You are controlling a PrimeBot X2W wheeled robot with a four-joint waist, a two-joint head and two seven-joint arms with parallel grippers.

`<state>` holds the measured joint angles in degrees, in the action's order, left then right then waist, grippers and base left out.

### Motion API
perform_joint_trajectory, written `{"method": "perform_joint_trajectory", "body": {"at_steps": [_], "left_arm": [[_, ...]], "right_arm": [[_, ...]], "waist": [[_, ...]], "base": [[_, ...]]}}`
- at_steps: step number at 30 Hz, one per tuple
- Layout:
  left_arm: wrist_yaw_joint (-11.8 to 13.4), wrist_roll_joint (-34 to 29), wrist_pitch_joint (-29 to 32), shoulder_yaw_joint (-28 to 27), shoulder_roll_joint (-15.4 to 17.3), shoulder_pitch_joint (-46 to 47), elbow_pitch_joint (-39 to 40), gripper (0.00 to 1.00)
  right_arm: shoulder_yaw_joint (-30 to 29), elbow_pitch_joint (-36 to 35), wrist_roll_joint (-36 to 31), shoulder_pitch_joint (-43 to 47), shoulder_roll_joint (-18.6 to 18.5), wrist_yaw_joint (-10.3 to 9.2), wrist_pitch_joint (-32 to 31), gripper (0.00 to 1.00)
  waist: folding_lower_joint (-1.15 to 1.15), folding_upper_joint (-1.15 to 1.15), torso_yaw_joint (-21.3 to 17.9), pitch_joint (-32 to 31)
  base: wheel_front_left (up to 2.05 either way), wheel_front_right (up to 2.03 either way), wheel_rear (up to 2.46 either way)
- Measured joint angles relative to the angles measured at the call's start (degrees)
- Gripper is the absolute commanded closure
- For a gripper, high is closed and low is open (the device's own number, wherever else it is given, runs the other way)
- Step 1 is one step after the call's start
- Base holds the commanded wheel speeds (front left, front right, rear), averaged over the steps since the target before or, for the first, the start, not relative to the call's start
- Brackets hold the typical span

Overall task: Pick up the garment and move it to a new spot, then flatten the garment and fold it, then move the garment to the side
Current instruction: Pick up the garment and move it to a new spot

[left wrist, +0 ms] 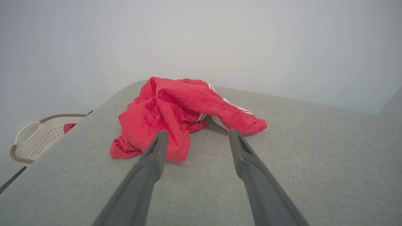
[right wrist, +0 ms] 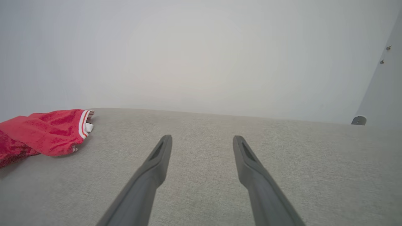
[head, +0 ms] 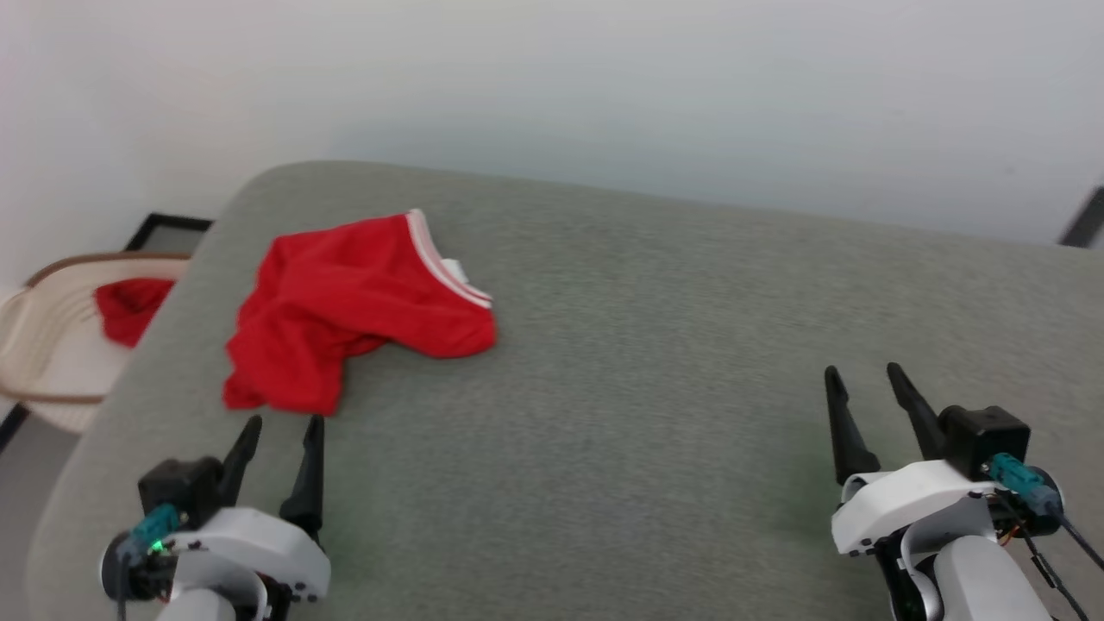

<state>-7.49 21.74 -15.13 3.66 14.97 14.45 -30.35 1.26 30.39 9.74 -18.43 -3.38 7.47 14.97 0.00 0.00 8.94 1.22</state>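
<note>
Your left jaws are spread wide with nothing between them. Their two dark fingers (head: pixel 308 470) sit well above the near left part of the table (head: pixel 647 345) and point at the garment (head: pixel 345 302). The garment lies in a crumpled heap on the table's left side, toward the far edge. It is red, with a band of white-and-red striped trim along its upper right edge and a bit of white cloth showing next to that trim. In the head view the left fingertips stop just short of the heap's nearest fold, with a strip of grey cover between them. In the left wrist view one fingertip overlaps the red cloth, so you cannot tell from there whether it touches. Your right jaws are also spread wide and hold nothing. Their fingers (head: pixel 843 431) are over bare grey cover on the near right side, well apart from the garment, which shows at the left edge of the right wrist view. Off the table's left end, lower down, is a pale basket (head: pixel 39 341) with a brown rim, and a plain red cloth scrap (head: pixel 129 306) lies inside it. A pale wall rises behind the table.
</note>
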Motion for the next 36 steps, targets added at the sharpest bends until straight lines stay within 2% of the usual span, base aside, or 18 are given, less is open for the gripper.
{"method": "perform_joint_trajectory", "body": {"at_steps": [7,21,29,36], "left_arm": [[0.79,-1.87,0.0,-3.6,-2.34,-3.56,1.78,0.0],[2.03,-4.67,0.0,-10.21,-5.42,-7.9,5.89,0.0],[2.0,-5.69,0.0,-13.61,-7.67,-10.45,10.2,0.0],[1.03,-6.01,0.0,-13.08,-8.56,-10.58,9.72,0.0]], "right_arm": [[3.59,0.24,1.38,0.15,0.11,0.0,0.0,0.0],[15.71,1.18,6.12,-2.27,0.46,0.0,0.0,0.0],[21.49,2.65,9.47,-5.2,0.45,0.0,0.0,0.0],[20.63,2.24,10.2,-5.5,0.47,0.0,0.0,0.0]], "waist": [[0.0,0.0,6.64,-0.53],[0.0,0.0,19.34,-0.75],[0.0,0.0,21.46,0.96],[0.0,0.0,21.17,1.02]], "base": [[0.0,0.0,0.0],[0.0,0.0,0.0],[0.0,0.0,0.0],[0.0,0.0,0.0]]}}
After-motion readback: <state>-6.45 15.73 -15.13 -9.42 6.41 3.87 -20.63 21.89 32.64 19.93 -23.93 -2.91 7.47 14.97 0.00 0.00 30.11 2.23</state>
